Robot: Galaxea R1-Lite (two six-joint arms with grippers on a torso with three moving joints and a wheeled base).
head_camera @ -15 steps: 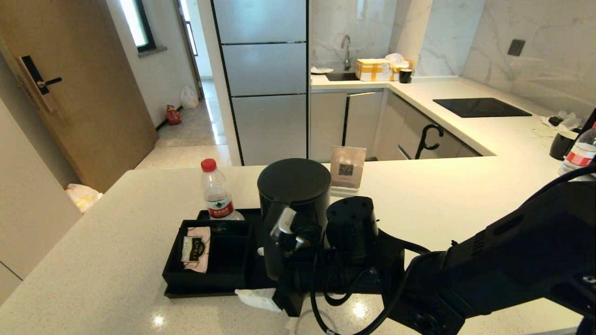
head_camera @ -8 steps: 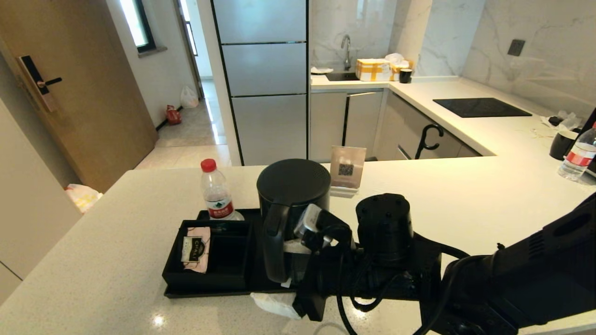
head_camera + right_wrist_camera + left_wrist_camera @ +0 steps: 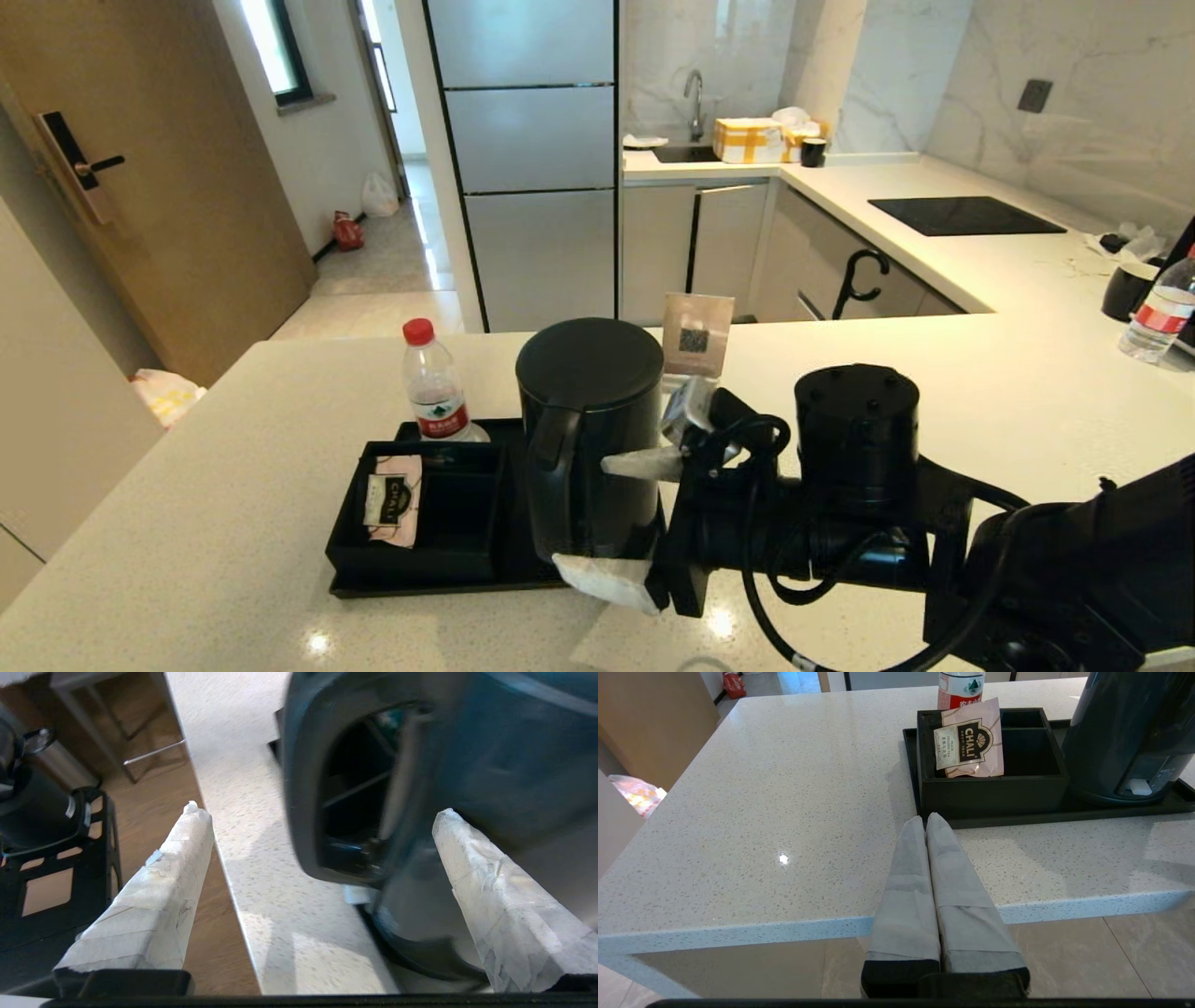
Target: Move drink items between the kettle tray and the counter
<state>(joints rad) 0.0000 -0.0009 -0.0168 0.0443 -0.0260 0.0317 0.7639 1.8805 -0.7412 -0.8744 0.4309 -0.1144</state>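
Observation:
The tall black kettle stands at the right end of the black kettle tray, its loop handle facing me. My right gripper is open just in front of the kettle. In the right wrist view the handle lies ahead of the spread fingertips, with nothing gripped. The CHALI tea sachet lies in the tray's compartment box. My left gripper is shut and empty over the counter, pointing at the box and sachet.
A red-capped water bottle stands at the tray's back left. A QR card stand sits behind the kettle. Far right are the cooktop, a black cup and another bottle.
My right arm has swung to the right, from in front of the kettle's handle, uncovering the handle. The kettle, tray and sachet have not moved.

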